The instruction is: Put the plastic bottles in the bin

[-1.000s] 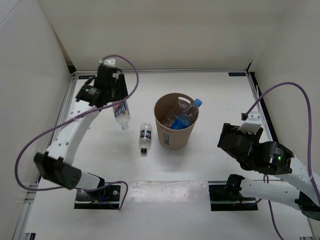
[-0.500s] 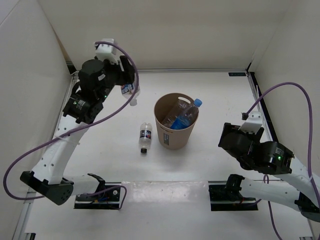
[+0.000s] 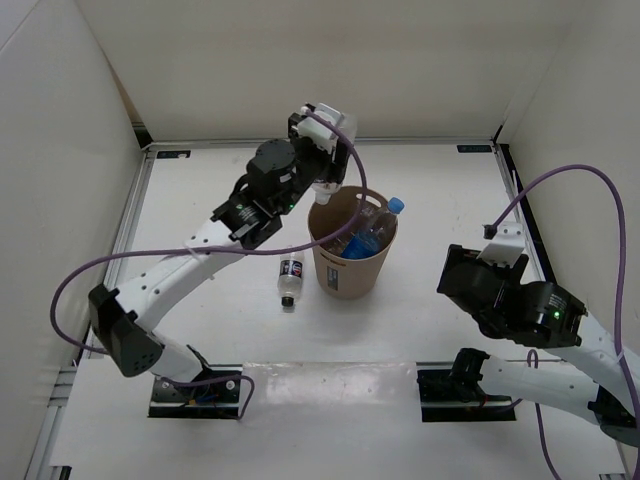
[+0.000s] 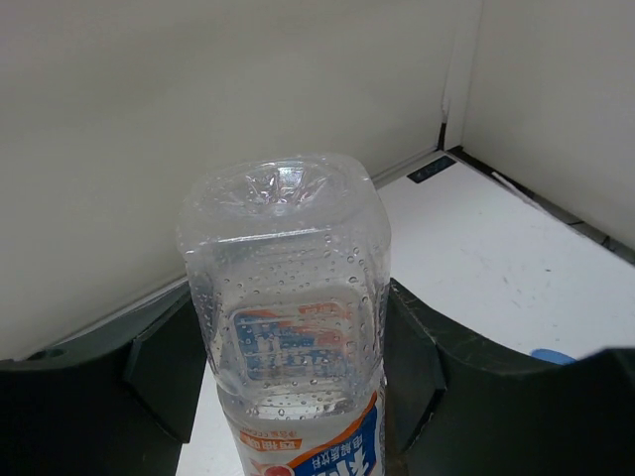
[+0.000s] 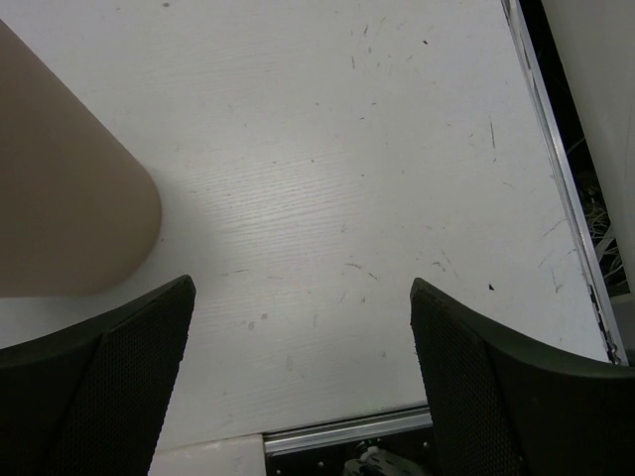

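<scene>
My left gripper (image 3: pixel 325 178) is shut on the white-labelled bottle (image 4: pixel 288 327) and holds it in the air over the far left rim of the tan bin (image 3: pixel 350 276). In the left wrist view the bottle's base points up toward the camera, between the two dark fingers (image 4: pixel 164 367). Inside the bin lie the blue-labelled bottle (image 3: pixel 374 230), its blue cap sticking over the rim, and a clear unlabelled bottle (image 3: pixel 350 222). The short dark-labelled bottle (image 3: pixel 290 274) lies on the table left of the bin. My right gripper (image 5: pixel 303 288) is open and empty above the table right of the bin (image 5: pixel 60 198).
White walls close in the table on the left, back and right. A metal rail (image 5: pixel 566 169) runs along the table's right edge. Purple cables loop from both arms. Two arm base plates (image 3: pixel 195 392) sit at the near edge.
My left arm has swung right from the far left corner, carrying the white-labelled bottle up to the bin's rim. The right arm has not moved.
</scene>
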Controlling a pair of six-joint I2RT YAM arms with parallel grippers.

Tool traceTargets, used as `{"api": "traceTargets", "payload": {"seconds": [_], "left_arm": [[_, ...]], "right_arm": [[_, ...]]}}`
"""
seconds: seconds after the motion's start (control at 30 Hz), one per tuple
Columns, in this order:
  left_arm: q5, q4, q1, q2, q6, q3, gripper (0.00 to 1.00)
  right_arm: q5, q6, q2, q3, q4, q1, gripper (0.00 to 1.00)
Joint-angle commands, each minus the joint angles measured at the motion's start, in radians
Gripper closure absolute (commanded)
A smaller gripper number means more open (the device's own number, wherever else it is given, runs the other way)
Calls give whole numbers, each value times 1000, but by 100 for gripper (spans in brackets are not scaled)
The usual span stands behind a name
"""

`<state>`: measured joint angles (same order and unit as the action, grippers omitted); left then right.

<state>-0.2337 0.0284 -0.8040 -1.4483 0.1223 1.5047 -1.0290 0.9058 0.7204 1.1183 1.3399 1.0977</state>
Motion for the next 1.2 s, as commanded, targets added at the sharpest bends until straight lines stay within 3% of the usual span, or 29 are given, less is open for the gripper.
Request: {"api": "traceTargets", "payload": {"seconds": [0.0, 0.17, 0.43, 0.5, 0.57, 0.6, 0.83, 1.03, 1.17], "left_arm": [[-56, -163, -17, -32, 53, -27, 35], [-114, -252, -76, -78, 121, -49, 35], [-208, -386, -136, -83, 165, -153, 23], [-225, -387, -147, -80, 162, -169, 17], [-254, -392, -155, -67, 165, -179, 0], [-253, -387, -164, -60, 163, -187, 0], [-355, -213, -169, -28, 154, -141, 0], [-538, -38, -176, 155, 142, -86, 0], [-693, 11, -136, 307, 116, -211, 0]], "right_arm": [[-17, -1, 7, 11, -1, -2, 10], [-19, 1, 7, 9, -1, -4, 10], [-16, -7, 10, 11, -7, -1, 10], [-17, -8, 5, 9, -7, 1, 10], [-13, -8, 5, 9, -8, -1, 10], [-16, -10, 11, 9, -10, 1, 10], [-11, -13, 8, 6, -10, 24, 10], [-6, -24, 13, 9, -16, 14, 10], [-3, -27, 10, 11, -18, 16, 10]]}}
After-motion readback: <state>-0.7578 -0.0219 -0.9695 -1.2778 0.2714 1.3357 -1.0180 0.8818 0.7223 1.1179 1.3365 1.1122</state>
